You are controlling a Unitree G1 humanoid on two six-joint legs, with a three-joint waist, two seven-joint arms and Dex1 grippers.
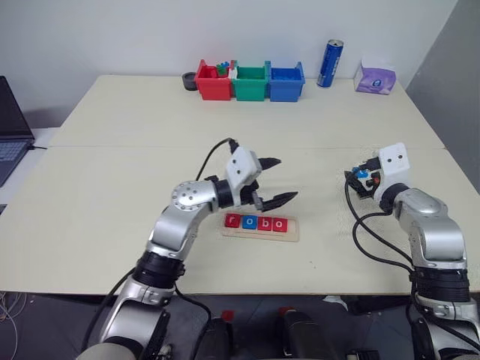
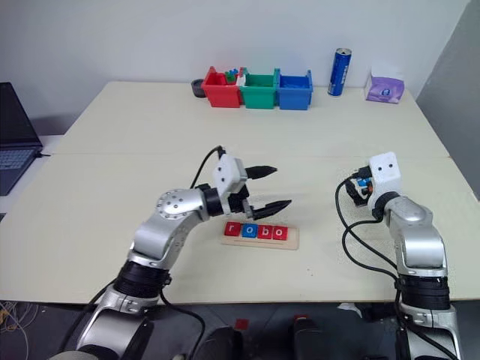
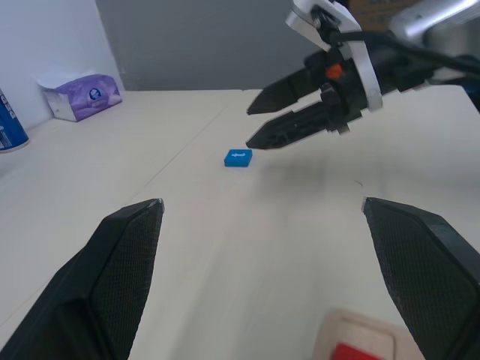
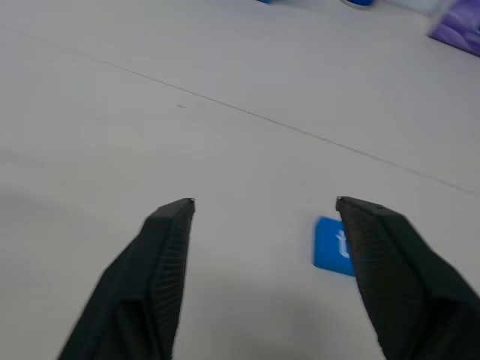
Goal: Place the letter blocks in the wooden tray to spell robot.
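Your wooden tray [image 1: 259,228] already holds four letter blocks [image 1: 255,223] reading r-o-b-o, leaving its end slot at three o'clock bare for the last tile. That blue t block [image 4: 334,246] lies flat on the surface [image 1: 150,150], off toward three o'clock from the tray. Your right claw [image 4: 264,210] hovers above it with fingers apart, not yet lined up to straddle it. Your left claw [image 1: 274,180] hangs spread and empty above the tray, leaving the slot unobstructed.

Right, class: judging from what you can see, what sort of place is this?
Probably an office or lab workspace: pale tables against a plain wall, a laptop at the edge, and coloured sorting bins, a tissue pack and a can at the back.
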